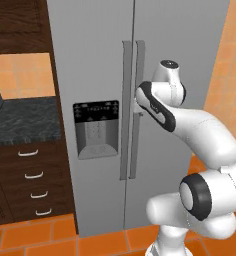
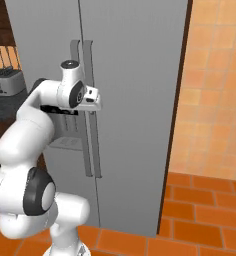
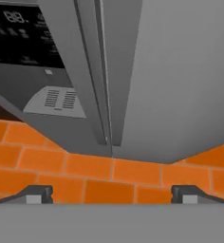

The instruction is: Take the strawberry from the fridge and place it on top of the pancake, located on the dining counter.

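The grey fridge [image 1: 185, 55] stands with both doors closed, and its two long vertical handles [image 1: 131, 110] meet at the middle seam. My arm reaches toward those handles at about mid-height. In the right base view my hand [image 2: 94, 100] sits right at the handles [image 2: 89, 145]. The hand view looks down along the doors [image 3: 180, 71] and handles [image 3: 103, 95], and my gripper [image 3: 112, 194] is open, its tips wide apart with nothing between them. The black dispenser panel [image 1: 95, 129] is on the left door. The strawberry, the pancake and the dining counter are out of view.
A dark-topped wall counter [image 1: 20, 122] with wooden drawers [image 1: 32, 182] adjoins the fridge's left side, with a toaster [image 2: 5, 80] on it. An orange tiled wall [image 2: 215, 90] rises on the right, and orange floor tiles [image 2: 200, 220] lie below.
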You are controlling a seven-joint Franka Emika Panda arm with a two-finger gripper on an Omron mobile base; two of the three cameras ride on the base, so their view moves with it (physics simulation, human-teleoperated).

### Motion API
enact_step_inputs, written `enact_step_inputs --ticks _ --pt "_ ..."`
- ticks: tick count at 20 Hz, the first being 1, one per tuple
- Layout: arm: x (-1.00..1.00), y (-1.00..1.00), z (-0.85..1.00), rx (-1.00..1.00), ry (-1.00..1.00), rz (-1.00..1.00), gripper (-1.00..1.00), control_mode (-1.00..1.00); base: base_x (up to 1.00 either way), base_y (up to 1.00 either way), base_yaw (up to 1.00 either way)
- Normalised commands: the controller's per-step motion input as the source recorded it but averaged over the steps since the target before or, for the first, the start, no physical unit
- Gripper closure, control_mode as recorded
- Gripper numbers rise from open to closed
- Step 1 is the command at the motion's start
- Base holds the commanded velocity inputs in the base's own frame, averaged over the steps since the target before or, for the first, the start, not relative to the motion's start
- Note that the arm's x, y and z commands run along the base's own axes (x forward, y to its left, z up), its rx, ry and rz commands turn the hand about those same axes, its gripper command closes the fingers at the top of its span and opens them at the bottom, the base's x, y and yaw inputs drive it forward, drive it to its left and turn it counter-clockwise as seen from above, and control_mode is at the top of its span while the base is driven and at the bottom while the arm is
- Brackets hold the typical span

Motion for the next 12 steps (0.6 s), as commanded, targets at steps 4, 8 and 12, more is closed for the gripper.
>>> enact_step_inputs --ticks 4,8,12 --pt "0.68 0.03 0.0 -0.03 0.0 -0.01 -1.0 -1.0 0.0 0.0 0.0" --pt "0.66 0.0 0.0 0.0 -0.01 -0.04 -1.0 -1.0 0.0 0.0 0.0" --pt "0.56 0.0 -0.1 0.01 -0.02 -0.03 -1.0 -1.0 0.0 0.0 0.0"
